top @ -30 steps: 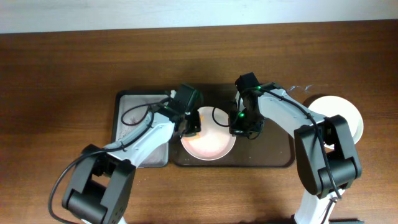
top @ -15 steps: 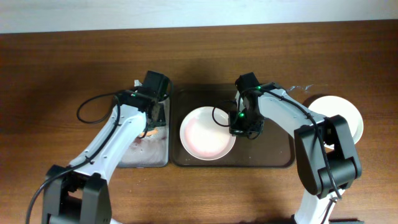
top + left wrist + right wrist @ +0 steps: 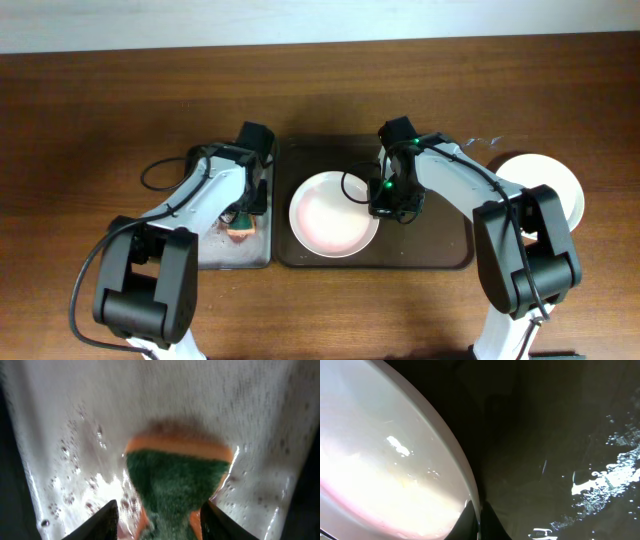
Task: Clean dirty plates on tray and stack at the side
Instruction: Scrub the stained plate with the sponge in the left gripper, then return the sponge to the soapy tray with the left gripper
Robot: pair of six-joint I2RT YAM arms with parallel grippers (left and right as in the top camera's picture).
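A pale pink plate (image 3: 330, 215) lies on the left half of the dark brown tray (image 3: 435, 245). My right gripper (image 3: 384, 204) is shut on its right rim; the right wrist view shows the rim (image 3: 455, 455) pinched between the fingertips of this gripper (image 3: 479, 522). My left gripper (image 3: 244, 210) hangs over the small grey tray (image 3: 215, 250), open. In the left wrist view a green and orange sponge (image 3: 177, 480) lies on the wet tray floor between the parted fingers (image 3: 106, 521) of the left gripper (image 3: 159, 522). A white plate (image 3: 548, 180) rests on the table at the right, off the tray.
The grey tray sits against the brown tray's left edge, its floor wet (image 3: 75, 460) with reddish drops. Water glints on the brown tray's floor (image 3: 600, 480). The right arm's links (image 3: 470, 185) span the brown tray's right part. Bare wooden table (image 3: 100, 120) surrounds both trays.
My left arm has swung from the pink plate to the grey tray with the sponge, and its jaws have opened there. The right gripper and the plate have not moved.
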